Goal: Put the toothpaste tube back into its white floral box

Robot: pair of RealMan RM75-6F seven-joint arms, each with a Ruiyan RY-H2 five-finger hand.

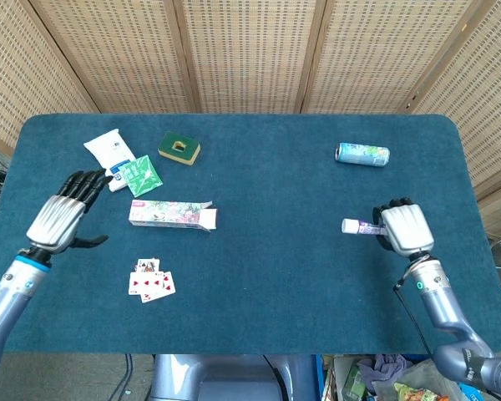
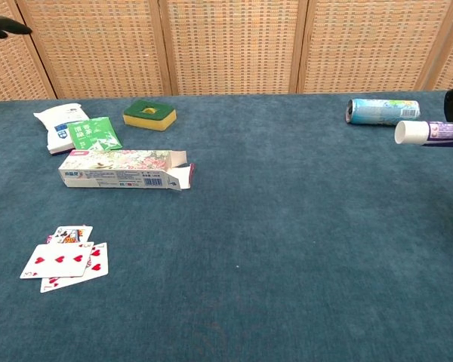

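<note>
Playing cards (image 1: 150, 282): nearest to me, I see a small fan of red-suited cards lying face up on the blue counter (image 1: 275, 292), left of centre.
Left hand (image 1: 63, 219): I see it over the counter's left side, well left of the box, with its fingers (image 1: 85, 184) stretched out and close together, holding nothing.
Right hand (image 1: 403, 229): I have it on the right side, its fingers curled around the toothpaste tube (image 2: 430, 133); the tube lies level, its white cap pointing left toward the box, and in the chest view it is clear of the counter.
White floral box (image 1: 171, 214): I see it lying on its long side, left of centre, its open flap end facing right, well apart from the tube.
Green packet (image 1: 141, 175): beyond the box, resting against a white pack (image 1: 110, 155).
Green and yellow sponge (image 1: 179, 149): just right of the packets, further back.
Can (image 1: 361, 154): on its side at the far right, beyond my right hand.
</note>
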